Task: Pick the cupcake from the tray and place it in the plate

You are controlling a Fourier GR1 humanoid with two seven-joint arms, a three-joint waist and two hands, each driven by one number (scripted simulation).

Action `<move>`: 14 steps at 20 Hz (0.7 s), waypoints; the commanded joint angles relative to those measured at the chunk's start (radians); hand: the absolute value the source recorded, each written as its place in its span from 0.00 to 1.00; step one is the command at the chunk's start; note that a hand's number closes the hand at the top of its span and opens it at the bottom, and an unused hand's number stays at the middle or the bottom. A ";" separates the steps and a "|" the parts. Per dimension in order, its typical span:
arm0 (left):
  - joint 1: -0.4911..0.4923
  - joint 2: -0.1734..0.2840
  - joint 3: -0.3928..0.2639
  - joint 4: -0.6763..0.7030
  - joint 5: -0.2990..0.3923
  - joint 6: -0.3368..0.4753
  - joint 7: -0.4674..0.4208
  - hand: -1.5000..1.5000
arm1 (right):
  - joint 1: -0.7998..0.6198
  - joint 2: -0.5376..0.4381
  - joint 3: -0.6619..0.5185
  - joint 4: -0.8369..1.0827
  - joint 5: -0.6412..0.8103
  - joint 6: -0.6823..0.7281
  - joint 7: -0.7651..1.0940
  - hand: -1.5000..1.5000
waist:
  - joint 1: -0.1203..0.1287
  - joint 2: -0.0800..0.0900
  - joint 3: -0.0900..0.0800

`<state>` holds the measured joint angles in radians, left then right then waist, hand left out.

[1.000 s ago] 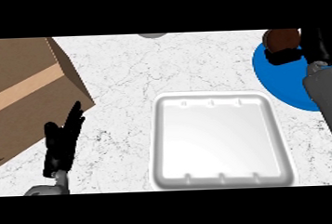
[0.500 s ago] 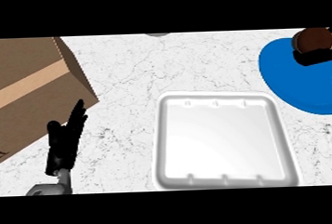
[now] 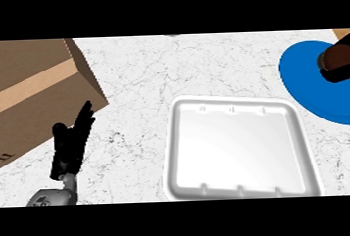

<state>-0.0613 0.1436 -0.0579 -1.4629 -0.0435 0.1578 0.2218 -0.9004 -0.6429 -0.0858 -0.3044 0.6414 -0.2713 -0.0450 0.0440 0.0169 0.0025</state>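
The white tray [image 3: 236,142] lies at the centre right of the counter with nothing in it. A blue plate [image 3: 311,93] shows at the right edge, partly cut off by the view. The cupcake [image 3: 340,59], brown on top with a dark base, is held in my right hand over the plate's upper part, against the right edge of the view. My left hand [image 3: 70,143] rests at the lower left, open with fingers pointing up, well left of the tray. Only the dark fingers of my right hand show, at the right edge.
A large brown cardboard box [image 3: 32,90] fills the upper left, its corner close to my left fingertips. White marbled counter [image 3: 191,65] runs between the box, the tray and the plate.
The right forearm, over the plate one second ago, has left the view to the right; the hand's dark fingers still show at the right edge. The cupcake is still held over the plate. The left hand has stayed put.
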 commanded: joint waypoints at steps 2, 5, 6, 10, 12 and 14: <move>0.026 -0.021 -0.014 -0.011 0.001 -0.001 -0.008 0.50 | -0.021 0.003 -0.012 0.109 -0.016 0.165 -0.034 1.00 | 0.003 0.000 0.000; -0.035 -0.017 0.003 0.053 -0.012 0.007 -0.026 0.50 | 0.013 -0.054 -0.012 0.164 -0.007 0.232 -0.097 0.00 | 0.001 0.008 0.001; -0.006 -0.007 -0.010 0.012 -0.015 -0.003 -0.003 0.50 | 0.010 -0.016 0.000 0.174 0.006 0.225 -0.088 0.00 | 0.009 0.005 0.001; -0.042 -0.002 0.007 0.023 -0.018 0.006 0.023 0.50 | -0.016 -0.051 -0.016 0.162 -0.007 0.290 -0.202 0.00 | 0.006 0.003 0.002; 0.009 0.003 0.006 0.001 0.007 -0.026 -0.013 0.50 | -0.012 -0.081 -0.078 0.150 -0.068 0.299 -0.279 0.00 | 0.011 0.003 0.002; -0.016 0.004 0.009 0.004 0.003 -0.019 0.009 0.50 | 0.037 -0.073 -0.156 0.134 -0.151 0.283 -0.403 0.00 | -0.006 0.002 0.004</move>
<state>-0.0814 0.1397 -0.0487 -1.4435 -0.0457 0.1502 0.2160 -0.8928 -0.7009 -0.1584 -0.1603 0.5753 -0.0036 -0.3081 0.0472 0.0208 0.0049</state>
